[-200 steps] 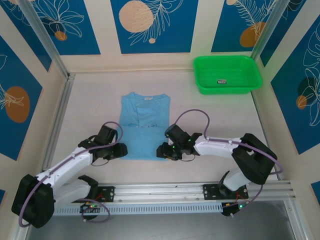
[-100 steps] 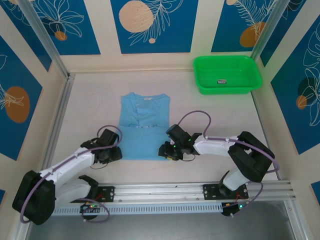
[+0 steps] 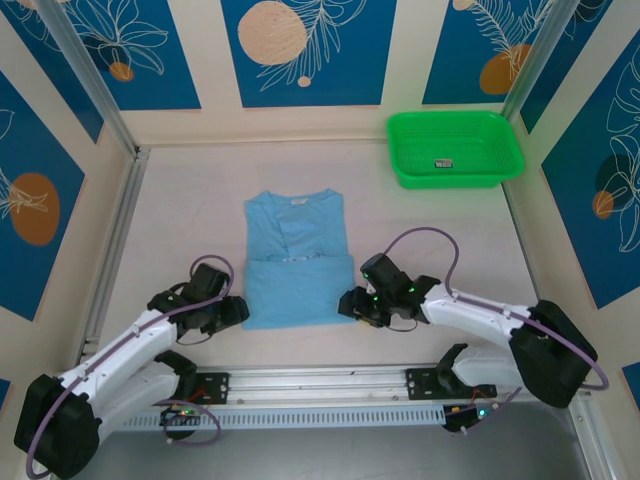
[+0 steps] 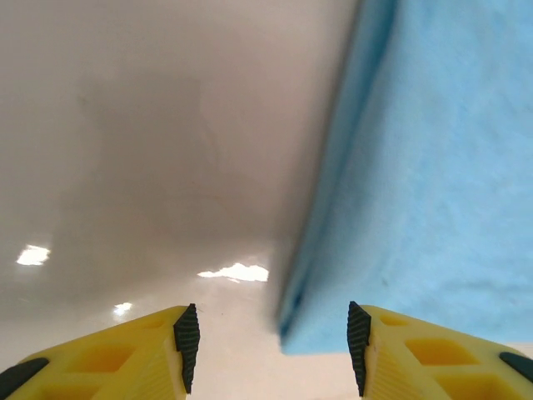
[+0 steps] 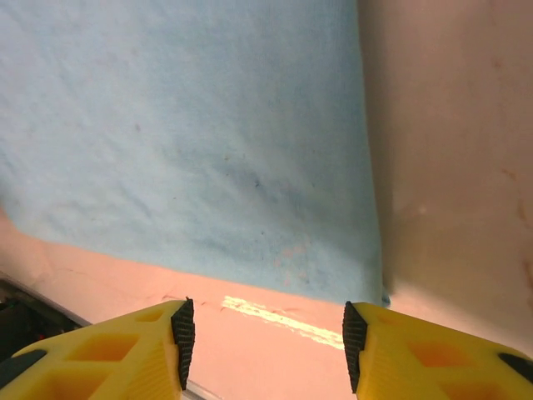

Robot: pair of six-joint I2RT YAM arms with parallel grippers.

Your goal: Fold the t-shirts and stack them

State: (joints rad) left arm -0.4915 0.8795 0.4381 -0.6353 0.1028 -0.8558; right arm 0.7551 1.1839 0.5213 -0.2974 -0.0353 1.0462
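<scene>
Lying folded to a narrow rectangle in the middle of the pale table (image 3: 180, 230), the light-blue t-shirt (image 3: 295, 260) has a gripper at each near corner.

The t-shirt's collar points to the far side, and its near part looks a little wider than the part by the collar. The green basket (image 3: 455, 182) stands well apart at the far right corner, with a small dark item (image 3: 444, 163) inside it. The left gripper (image 3: 232, 312) is low beside the near left corner; its wrist view shows the yellow fingers (image 4: 125, 350) moderately apart with nothing between them, the layered cloth edge (image 4: 316, 275) just ahead. The right gripper (image 3: 348, 303) sits by the near right corner, its fingers (image 5: 433, 354) likewise parted and empty, the hem (image 5: 275, 283) just ahead.
</scene>
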